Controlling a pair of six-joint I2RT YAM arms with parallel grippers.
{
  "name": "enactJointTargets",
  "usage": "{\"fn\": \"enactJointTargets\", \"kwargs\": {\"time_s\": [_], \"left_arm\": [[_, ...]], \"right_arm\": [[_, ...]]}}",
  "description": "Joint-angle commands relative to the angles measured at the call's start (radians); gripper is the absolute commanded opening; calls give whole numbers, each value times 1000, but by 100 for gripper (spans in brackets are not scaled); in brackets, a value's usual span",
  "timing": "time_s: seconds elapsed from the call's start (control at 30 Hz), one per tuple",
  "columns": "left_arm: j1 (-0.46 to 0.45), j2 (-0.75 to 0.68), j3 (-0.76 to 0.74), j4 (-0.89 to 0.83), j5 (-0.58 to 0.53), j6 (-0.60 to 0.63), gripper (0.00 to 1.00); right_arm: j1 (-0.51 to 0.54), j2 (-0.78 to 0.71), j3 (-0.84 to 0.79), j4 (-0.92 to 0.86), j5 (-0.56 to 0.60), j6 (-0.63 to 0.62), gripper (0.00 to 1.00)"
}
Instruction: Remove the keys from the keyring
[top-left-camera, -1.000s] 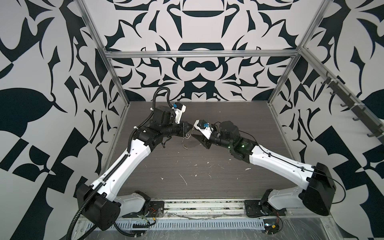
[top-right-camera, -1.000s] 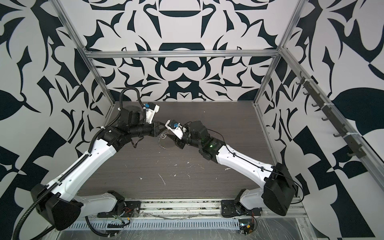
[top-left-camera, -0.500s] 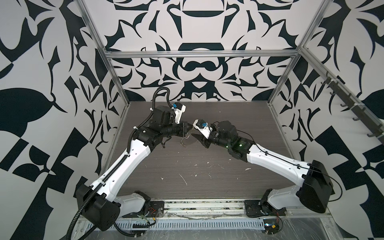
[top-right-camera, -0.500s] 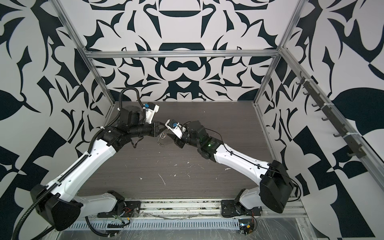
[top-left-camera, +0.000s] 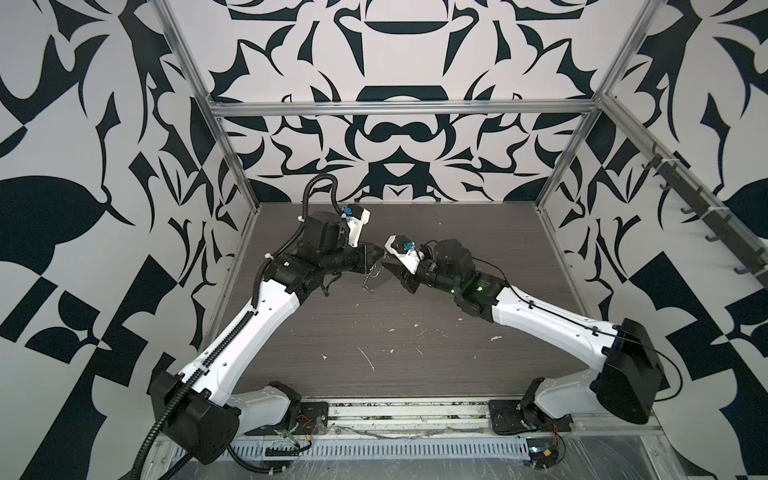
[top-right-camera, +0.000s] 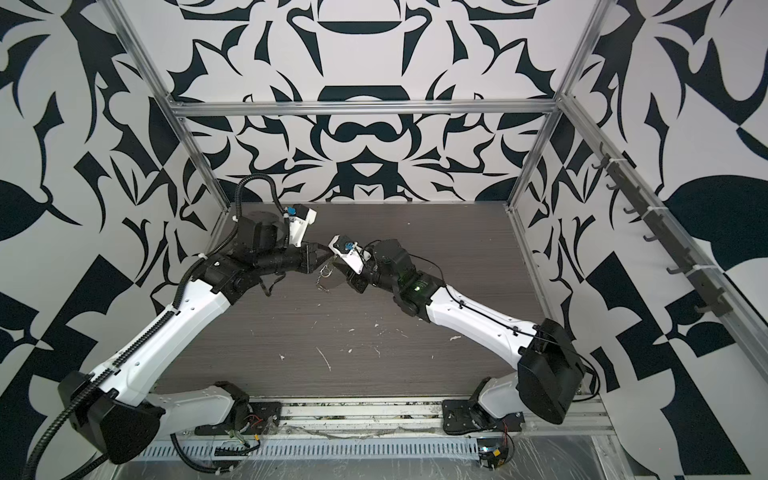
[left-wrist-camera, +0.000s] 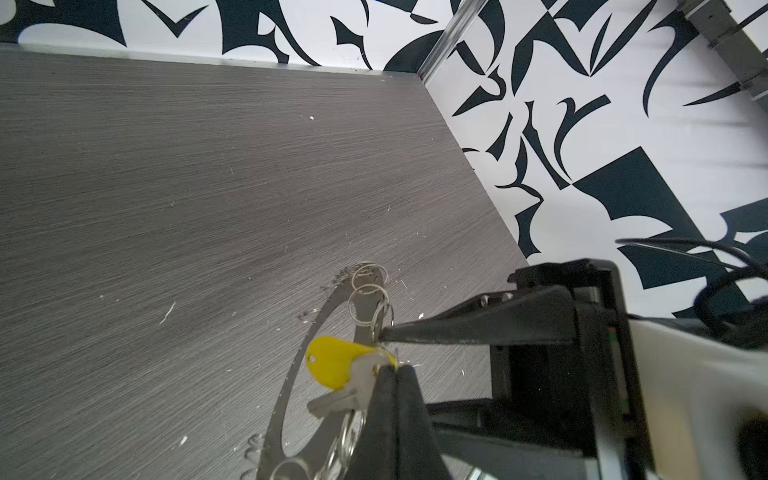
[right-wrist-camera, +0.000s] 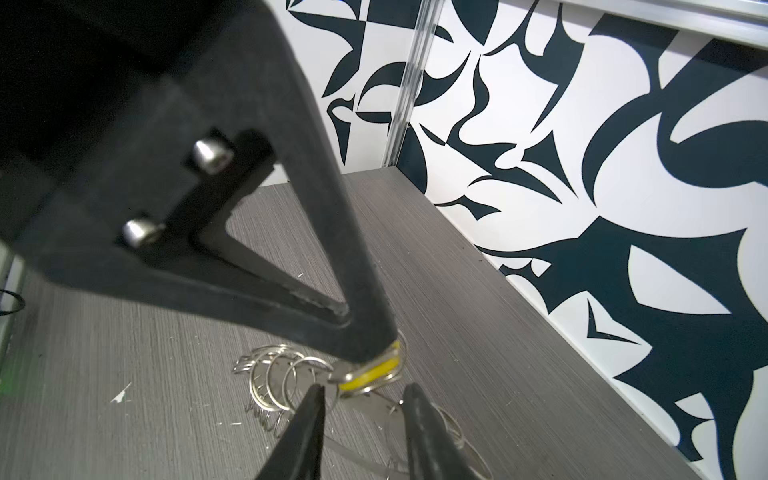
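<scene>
Left claw (right-wrist-camera: 374, 353) clamps the key (left-wrist-camera: 332, 365) steady, keyring (left-wrist-camera: 277, 419) hanging at six o'clock, so the right claw (right-wrist-camera: 363, 390), spread apart, can close in.

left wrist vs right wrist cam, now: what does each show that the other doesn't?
Left wrist only: the flat face of the small key with yellow plastic head and short silver blade, plus the flat grey metal keyring disc curving round its wide hole. Right wrist only: the key edge-on. Both: the gap between the right gripper fingers, open and close to the key, the left gripper shut on the key, small silver wire split rings, dark grey tabletop.
</scene>
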Motion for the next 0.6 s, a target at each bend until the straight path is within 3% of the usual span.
{"fn": "enactJointTargets", "kwargs": {"time_s": [0.0,0.1,0.57], "left_arm": [[-1,-31,16,5,5,-10,0],[-1,-31,16,7,5,-12,0],[-1,-28,16,10,0,-10,0]], "right_arm": [[3,-24,49,28,13,-5,28],[3,-29,47,24,30,-11,21],[3,-63,57,-21,159,11,19]]}}
